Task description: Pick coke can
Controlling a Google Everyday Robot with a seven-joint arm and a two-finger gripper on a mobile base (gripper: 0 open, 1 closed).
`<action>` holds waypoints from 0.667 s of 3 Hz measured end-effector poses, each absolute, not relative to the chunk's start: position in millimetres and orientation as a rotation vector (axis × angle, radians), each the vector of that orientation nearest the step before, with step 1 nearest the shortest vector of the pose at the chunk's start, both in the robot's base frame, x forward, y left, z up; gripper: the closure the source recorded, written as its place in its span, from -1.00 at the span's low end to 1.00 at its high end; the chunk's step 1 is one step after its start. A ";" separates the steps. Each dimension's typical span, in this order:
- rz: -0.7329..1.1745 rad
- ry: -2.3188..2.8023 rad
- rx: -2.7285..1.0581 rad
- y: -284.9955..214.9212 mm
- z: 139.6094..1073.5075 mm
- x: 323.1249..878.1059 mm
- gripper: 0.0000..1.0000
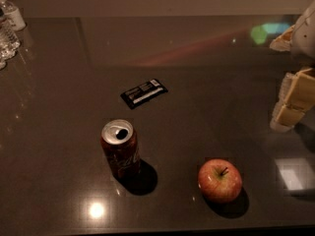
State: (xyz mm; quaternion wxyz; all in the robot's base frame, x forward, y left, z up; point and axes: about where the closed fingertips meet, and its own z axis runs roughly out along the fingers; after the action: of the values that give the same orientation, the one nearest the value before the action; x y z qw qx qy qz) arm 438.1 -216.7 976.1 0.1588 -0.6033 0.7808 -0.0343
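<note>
The coke can (119,149) stands upright on the dark table (59,107), left of centre near the front. It is red with white script and a silver top with an open tab hole. My gripper (291,104) hangs at the right edge of the view, above the table, far to the right of the can and a little further back. It holds nothing that I can see.
A red-yellow apple (220,180) sits right of the can, near the front. A flat black wrapped bar (143,93) lies behind the can. Clear water bottles (7,23) stand at the far left corner. The table's front edge runs along the bottom.
</note>
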 end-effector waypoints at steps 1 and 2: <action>-0.098 2.232 -1.725 -216.7 976.1 438.1 -1.00; -0.051 2.217 -1.724 -209.7 976.8 440.9 -1.00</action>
State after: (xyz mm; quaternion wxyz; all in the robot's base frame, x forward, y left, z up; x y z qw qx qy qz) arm 440.9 -209.7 976.8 0.1657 -0.6053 0.7784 -0.0178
